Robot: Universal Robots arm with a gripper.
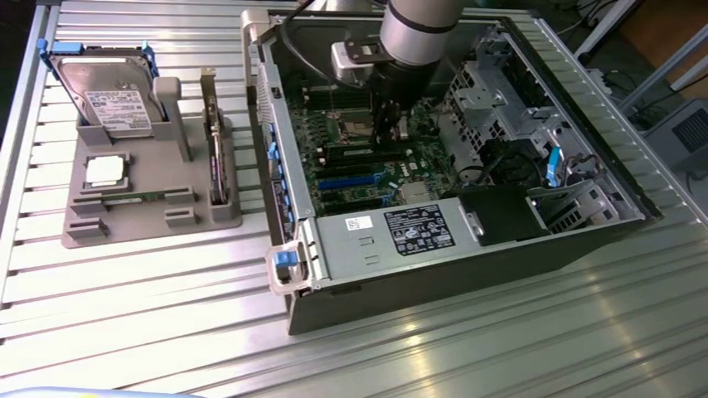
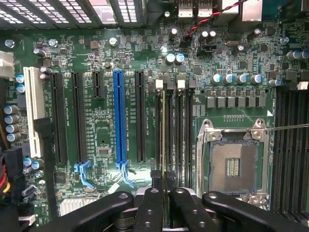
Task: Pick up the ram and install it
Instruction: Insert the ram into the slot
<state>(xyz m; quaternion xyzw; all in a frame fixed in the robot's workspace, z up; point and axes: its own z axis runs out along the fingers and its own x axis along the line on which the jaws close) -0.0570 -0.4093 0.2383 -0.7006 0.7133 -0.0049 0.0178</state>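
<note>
In the wrist view the ram (image 2: 164,135) shows edge-on as a thin greenish strip running along the bank of black memory slots (image 2: 179,130) on the motherboard. My gripper (image 2: 164,182) is shut on its near end, a black finger (image 2: 154,180) on each side. I cannot tell whether the strip is seated in a slot or just above it. In the exterior view the arm reaches down into the open computer case (image 1: 290,174), and the gripper (image 1: 390,131) is low over the board's middle, beside the processor socket.
The open processor socket (image 2: 234,166) lies beside the memory slots, and a blue expansion slot (image 2: 119,121) lies on their other side. A power supply (image 1: 409,232) fills the case's near end. At the exterior view's left, a grey tray (image 1: 155,220) carries a hard drive (image 1: 111,91), a processor (image 1: 105,170) and an upright card (image 1: 215,157).
</note>
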